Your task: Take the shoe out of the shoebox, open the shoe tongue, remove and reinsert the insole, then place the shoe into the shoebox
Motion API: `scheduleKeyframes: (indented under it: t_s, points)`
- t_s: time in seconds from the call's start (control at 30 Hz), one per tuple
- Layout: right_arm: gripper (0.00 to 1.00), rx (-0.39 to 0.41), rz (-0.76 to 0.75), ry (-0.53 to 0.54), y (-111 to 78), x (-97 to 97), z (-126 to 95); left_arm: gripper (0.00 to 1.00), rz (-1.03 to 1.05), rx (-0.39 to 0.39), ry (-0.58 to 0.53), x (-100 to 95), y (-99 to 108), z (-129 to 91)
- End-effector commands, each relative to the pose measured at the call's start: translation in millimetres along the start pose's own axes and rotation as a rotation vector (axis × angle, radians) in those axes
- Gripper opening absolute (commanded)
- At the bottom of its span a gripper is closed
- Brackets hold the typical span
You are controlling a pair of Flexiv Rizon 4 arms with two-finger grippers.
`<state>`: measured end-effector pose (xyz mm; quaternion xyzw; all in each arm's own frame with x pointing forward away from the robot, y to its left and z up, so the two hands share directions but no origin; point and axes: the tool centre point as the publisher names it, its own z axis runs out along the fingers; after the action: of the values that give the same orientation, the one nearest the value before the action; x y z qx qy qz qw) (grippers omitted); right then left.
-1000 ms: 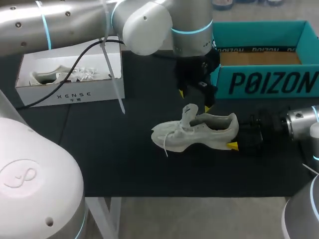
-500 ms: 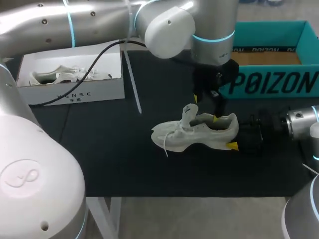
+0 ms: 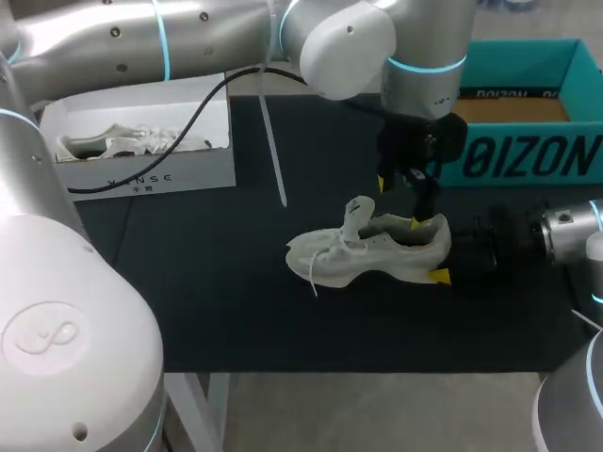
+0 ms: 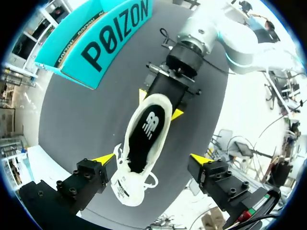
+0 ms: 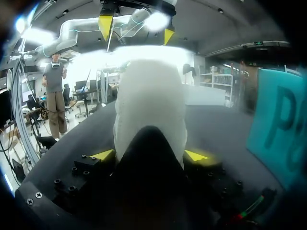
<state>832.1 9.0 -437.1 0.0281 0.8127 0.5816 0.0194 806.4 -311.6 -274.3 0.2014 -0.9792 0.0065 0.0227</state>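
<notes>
A white shoe point(image 3: 363, 252) lies on the black mat, toe to the left, tongue raised. My right gripper point(image 3: 445, 259) is shut on its heel; in the right wrist view both yellow tips press the heel point(image 5: 151, 105) from two sides. My left gripper point(image 3: 399, 201) hangs open just above the shoe's opening, near the heel. From the left wrist view the black insole point(image 4: 147, 132) shows inside the shoe point(image 4: 136, 184), directly under the open left gripper point(image 4: 152, 158). The right gripper point(image 4: 160, 104) clamps the heel there too.
A white shoebox point(image 3: 132, 174) at the back left holds another white shoe point(image 3: 104, 143). A teal box point(image 3: 513, 155) stands open at the back right, close behind my left gripper. A cable hangs off the left arm over the mat.
My left arm has swung right and come down from behind the shoe to just over its heel opening. The shoe and the right gripper have stayed put.
</notes>
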Motion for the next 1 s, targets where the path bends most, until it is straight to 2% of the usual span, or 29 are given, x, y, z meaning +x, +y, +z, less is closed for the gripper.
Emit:
scheduleKeyframes:
  t_s: [0.03, 0.23, 0.27, 0.3, 0.33, 0.53, 0.63, 1.0]
  points:
    - [0.00, 0.001, 0.001, -0.001, -6.6, 0.1, 5, 1.00, 0.120, -0.022, -0.029, 6.3, -6, 4]
    - [0.00, 0.001, 0.001, -0.001, -6.6, 0.1, 5, 1.00, 0.186, -0.026, -0.001, 3.9, -4, 21]
    - [0.00, 0.001, 0.001, -0.001, -6.6, 0.1, 5, 0.91, 0.193, -0.025, -0.007, 4.2, -3, 24]
    - [0.00, 0.001, 0.001, -0.001, -6.6, 0.1, 5, 0.35, 0.190, -0.025, -0.006, 3.0, -2, 28]
    - [0.00, 0.001, 0.001, -0.001, -6.6, 0.1, 5, 0.00, 0.202, -0.012, 0.009, 2.0, -2, 31]
    - [0.00, 0.001, 0.001, -0.001, -6.6, 0.1, 5, 0.00, 0.245, -0.010, 0.029, -6.1, -1, 52]
    - [0.00, 0.001, 0.001, -0.001, -6.6, 0.1, 5, 0.00, 0.272, -0.035, 0.026, -8.7, -2, 60]
    - [0.00, 0.001, 0.001, -0.001, -6.6, 0.1, 5, 0.00, 0.295, -0.059, 0.017, -16.5, -11, 71]
